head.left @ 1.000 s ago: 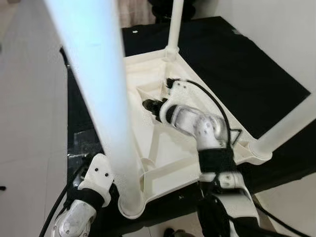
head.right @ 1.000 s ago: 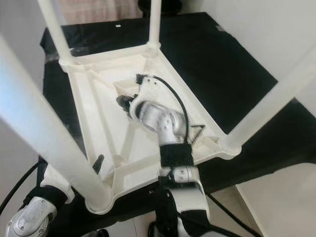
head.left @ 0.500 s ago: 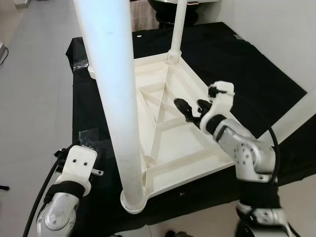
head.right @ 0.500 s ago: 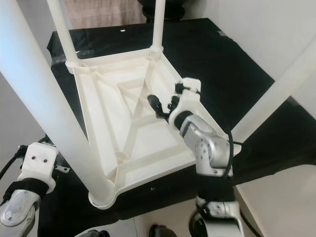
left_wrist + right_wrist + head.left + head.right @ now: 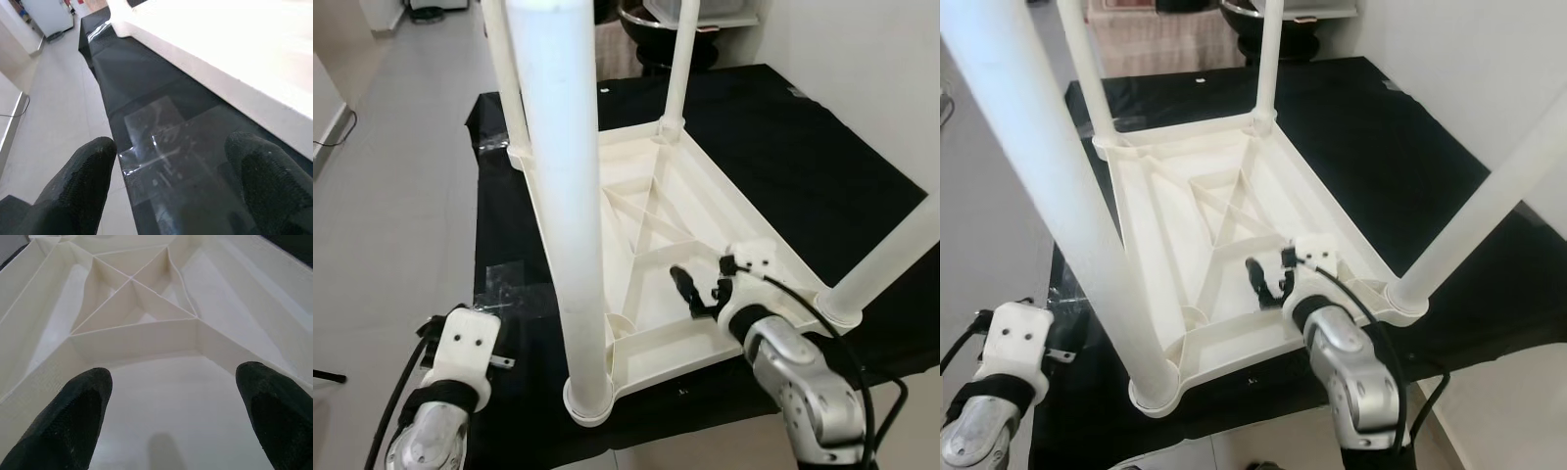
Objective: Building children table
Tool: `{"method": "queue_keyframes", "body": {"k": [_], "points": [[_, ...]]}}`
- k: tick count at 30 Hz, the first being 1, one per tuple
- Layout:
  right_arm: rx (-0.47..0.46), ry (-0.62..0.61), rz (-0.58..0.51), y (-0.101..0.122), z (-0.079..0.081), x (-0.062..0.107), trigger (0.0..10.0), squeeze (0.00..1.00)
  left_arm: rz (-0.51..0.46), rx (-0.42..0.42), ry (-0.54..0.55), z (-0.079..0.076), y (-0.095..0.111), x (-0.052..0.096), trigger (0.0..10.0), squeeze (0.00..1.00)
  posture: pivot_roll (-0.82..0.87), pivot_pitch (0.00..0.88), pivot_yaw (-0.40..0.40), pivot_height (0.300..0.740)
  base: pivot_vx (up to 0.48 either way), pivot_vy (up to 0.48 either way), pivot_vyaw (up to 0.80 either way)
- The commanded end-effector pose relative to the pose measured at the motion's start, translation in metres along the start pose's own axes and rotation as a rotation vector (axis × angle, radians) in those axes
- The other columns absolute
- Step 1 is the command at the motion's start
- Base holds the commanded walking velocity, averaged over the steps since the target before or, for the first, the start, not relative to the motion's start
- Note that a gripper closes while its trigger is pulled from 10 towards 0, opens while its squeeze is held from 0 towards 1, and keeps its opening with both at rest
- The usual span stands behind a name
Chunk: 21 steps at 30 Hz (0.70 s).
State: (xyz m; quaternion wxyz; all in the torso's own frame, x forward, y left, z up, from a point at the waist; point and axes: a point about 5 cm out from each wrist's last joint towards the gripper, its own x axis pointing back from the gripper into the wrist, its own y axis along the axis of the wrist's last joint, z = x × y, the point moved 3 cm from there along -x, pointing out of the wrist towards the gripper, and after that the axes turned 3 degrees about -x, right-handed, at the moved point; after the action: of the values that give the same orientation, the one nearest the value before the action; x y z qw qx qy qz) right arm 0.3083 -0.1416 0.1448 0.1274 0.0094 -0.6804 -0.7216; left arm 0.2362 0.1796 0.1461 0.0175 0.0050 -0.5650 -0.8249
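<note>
A white plastic children's table (image 5: pixel 651 245) lay upside down on a black cloth (image 5: pixel 783 147), all four legs standing in their corner sockets, the nearest leg (image 5: pixel 563 196) rising close to the camera. The right gripper (image 5: pixel 701 291), which a second earlier had reached deep among the ribs on the underside, had pulled back toward the near edge and hovered just above the tabletop's underside, its fingers (image 5: pixel 83 416) spread wide and holding nothing. The left gripper (image 5: pixel 168 181) waited beside the table's left edge, also spread and empty, over a patch of clear tape (image 5: pixel 156 147) on the cloth. With every leg seated and both grippers free, the assembly looked largely done; turning the table upright appeared to be what remained.
</note>
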Motion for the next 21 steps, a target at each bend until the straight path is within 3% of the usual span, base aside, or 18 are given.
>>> {"method": "queue_keyframes", "body": {"k": [1,7,14,21], "points": [[0.022,-0.019,-0.031,0.003,-0.003,0.004,10.0,0.00,0.018,-0.004,-0.003,-0.002,-0.004,0.000,10.0,0.00,-0.02,0.103,-0.027,0.740,0.000,0.000,0.00],[0.071,0.011,-0.021,-0.009,-0.002,0.019,10.0,0.00,-0.005,-0.036,-0.034,-0.010,-0.003,-0.001,10.0,0.00,-0.03,0.082,-0.019,0.740,0.000,0.000,0.67],[0.129,0.091,-0.012,-0.011,0.011,0.022,10.0,0.00,-0.006,-0.037,-0.041,-0.010,-0.003,-0.002,10.0,0.00,-0.02,0.082,-0.016,0.740,0.000,0.000,0.80],[0.133,0.101,-0.004,-0.014,0.009,0.026,10.0,0.00,-0.006,-0.036,-0.043,-0.011,-0.003,-0.003,10.0,0.00,-0.03,0.091,-0.016,0.740,0.000,0.000,0.80]]}}
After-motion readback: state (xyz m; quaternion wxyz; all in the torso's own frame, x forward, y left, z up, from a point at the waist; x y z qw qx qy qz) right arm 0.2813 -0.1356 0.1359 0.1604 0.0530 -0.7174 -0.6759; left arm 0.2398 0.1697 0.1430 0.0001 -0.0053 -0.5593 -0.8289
